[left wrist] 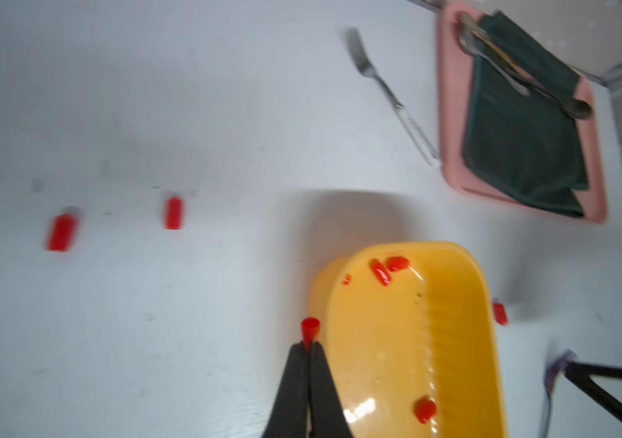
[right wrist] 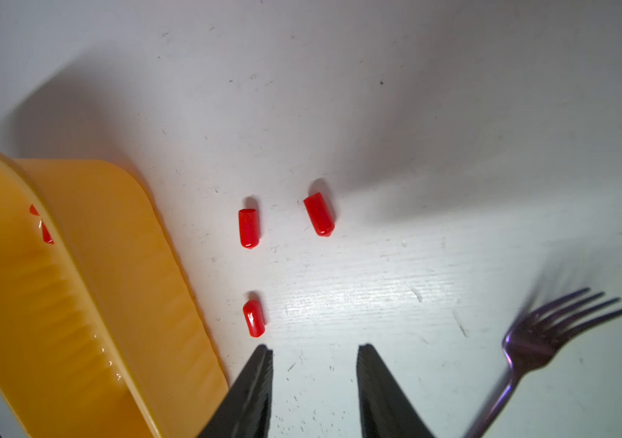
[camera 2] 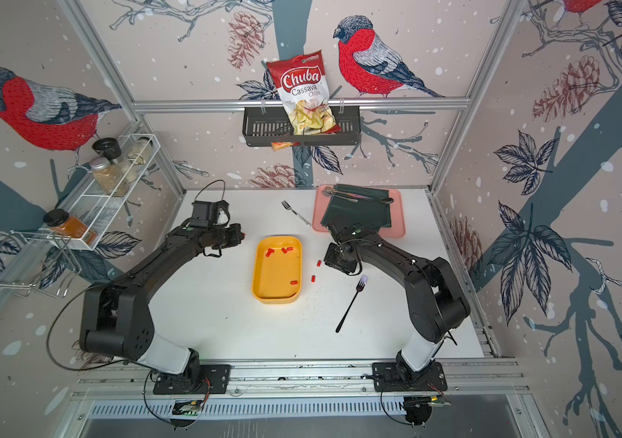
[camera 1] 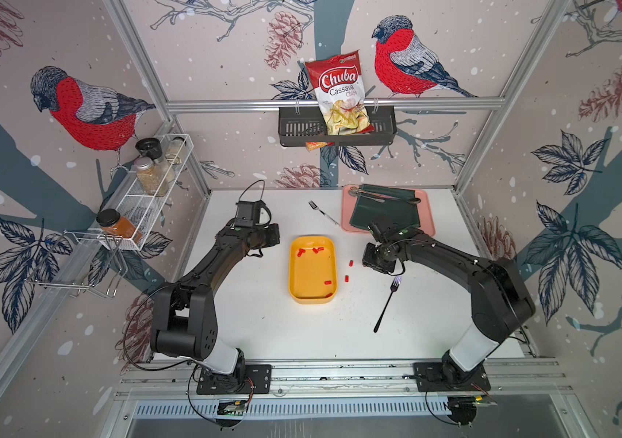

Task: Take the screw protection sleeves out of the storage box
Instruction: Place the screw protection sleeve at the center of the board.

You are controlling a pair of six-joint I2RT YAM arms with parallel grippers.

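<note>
While several screw protection sleeves (right wrist: 248,227) already lie on the tabletop (right wrist: 415,151), a few remain in the storage box (camera 1: 313,301); the left fingers (left wrist: 294,379) pinch one near its wall, the right fingers (right wrist: 252,390) stand open.

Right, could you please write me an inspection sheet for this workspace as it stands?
Surface: white table, lightly speckled with dark marks.
Job's things: yellow storage box holds several red sleeves; three loose sleeves lie on the table beside it, two more farther off in the left wrist view.
Clutter: silver fork, dark fork, pink tray carrying green cloth and cutlery.
Hands: left hand shut on one sleeve; right hand open and empty over the table.
Cables: black cable loops off the left arm; none seen among the sleeves.
Surroundings: chips bag in a black basket, spice jars in a white rack, bird-print walls.
</note>
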